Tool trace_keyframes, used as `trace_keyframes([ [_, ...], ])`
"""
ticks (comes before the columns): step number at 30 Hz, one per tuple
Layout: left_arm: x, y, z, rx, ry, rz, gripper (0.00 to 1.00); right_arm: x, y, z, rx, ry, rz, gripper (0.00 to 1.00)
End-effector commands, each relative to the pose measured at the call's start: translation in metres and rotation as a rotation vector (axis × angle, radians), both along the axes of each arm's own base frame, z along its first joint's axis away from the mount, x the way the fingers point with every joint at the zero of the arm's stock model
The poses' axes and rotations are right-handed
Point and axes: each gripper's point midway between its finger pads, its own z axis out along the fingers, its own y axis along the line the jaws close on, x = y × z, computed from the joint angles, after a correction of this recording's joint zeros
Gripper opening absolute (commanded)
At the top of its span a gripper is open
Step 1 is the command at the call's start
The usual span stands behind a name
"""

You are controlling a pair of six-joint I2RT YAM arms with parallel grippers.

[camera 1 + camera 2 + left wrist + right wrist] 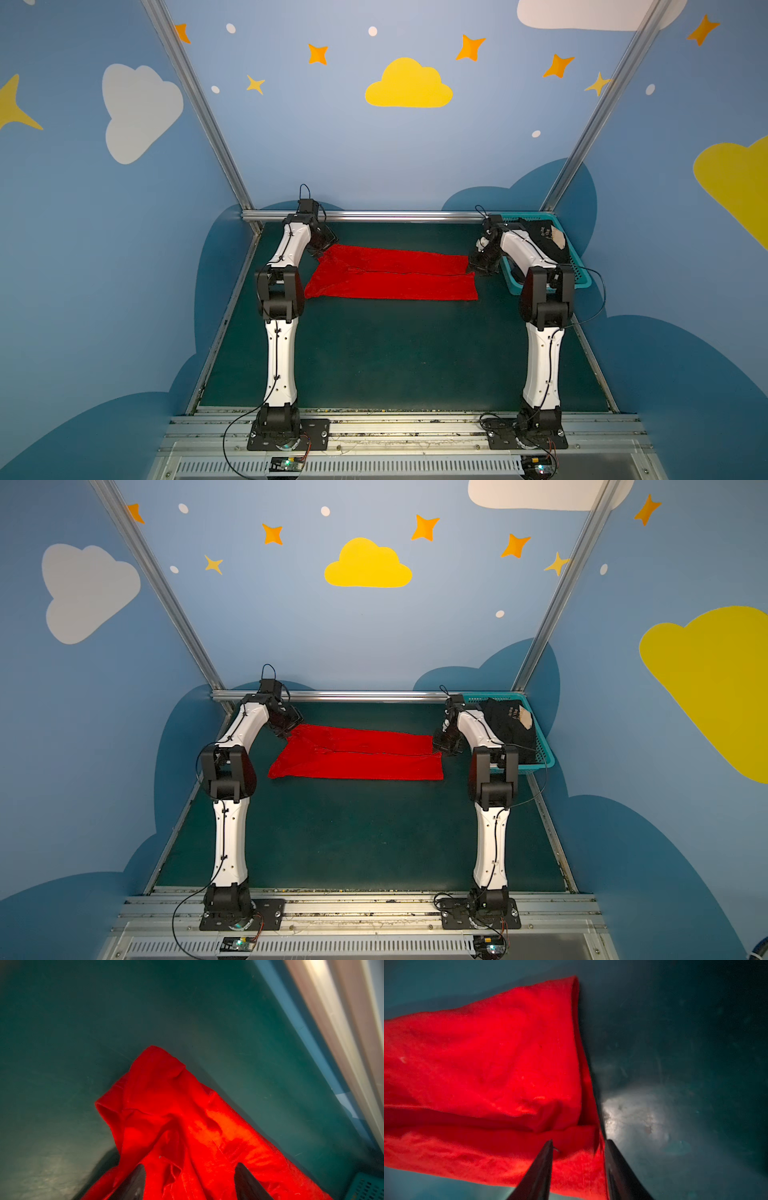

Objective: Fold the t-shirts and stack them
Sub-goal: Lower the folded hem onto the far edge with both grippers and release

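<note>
Left wrist view shows the left claw (191,1164) with its two dark fingers (136,1182) standing apart and rumpled red cloth lying loose between them, gripped by neither. That cloth is the red t-shirt (390,274), which in both top views lies on the dark green desk (395,353) as a long folded band across the far half, running from one arm to the other. A fold line runs along its length, and its left end is bunched and wider than its right end. The left claw sits low at the band's far left corner. The right claw (579,1140) sits at the far right corner. In the right wrist view its jaws are also parted, with the shirt's edge passing between them and bare desk showing beside one finger. A teal basket (582,283) stands at the far right corner of the desk, just behind the right arm. In it lies a black t-shirt (540,245) with pale lettering and a beige patch; how many garments are in there I cannot tell.
</note>
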Motion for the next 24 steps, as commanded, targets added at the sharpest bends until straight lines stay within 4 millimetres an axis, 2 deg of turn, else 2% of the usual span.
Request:
trace_keyframes([
  [1, -0.016, -0.002, 0.060, 0.022, -0.089, -0.002, 0.69, -0.005, 0.005, 0.055, 0.025, -0.103, 0.026, 0.48],
  [4, -0.046, -0.005, 0.062, 0.072, -0.064, 0.004, 0.61, -0.013, 0.007, 0.066, 0.010, -0.135, 0.033, 0.52],
  [6, -0.064, -0.013, 0.056, 0.077, -0.029, -0.003, 0.49, -0.019, 0.010, 0.069, 0.013, -0.141, 0.037, 0.53],
  [8, -0.083, -0.024, 0.041, 0.070, 0.030, -0.020, 0.33, -0.025, 0.018, 0.070, 0.035, -0.145, 0.051, 0.53],
  [10, -0.099, -0.034, 0.023, 0.068, 0.100, -0.043, 0.21, -0.030, 0.027, 0.068, 0.048, -0.145, 0.067, 0.53],
  [14, -0.121, -0.047, -0.015, 0.085, 0.210, -0.062, 0.06, -0.037, 0.039, 0.058, 0.059, -0.127, 0.094, 0.52],
  [17, -0.122, -0.053, -0.034, 0.077, 0.234, -0.074, 0.05, -0.041, 0.043, 0.051, 0.070, -0.106, 0.099, 0.50],
  [24, -0.085, -0.062, -0.058, 0.041, 0.160, -0.078, 0.08, -0.046, 0.049, 0.044, 0.086, -0.093, 0.104, 0.50],
])
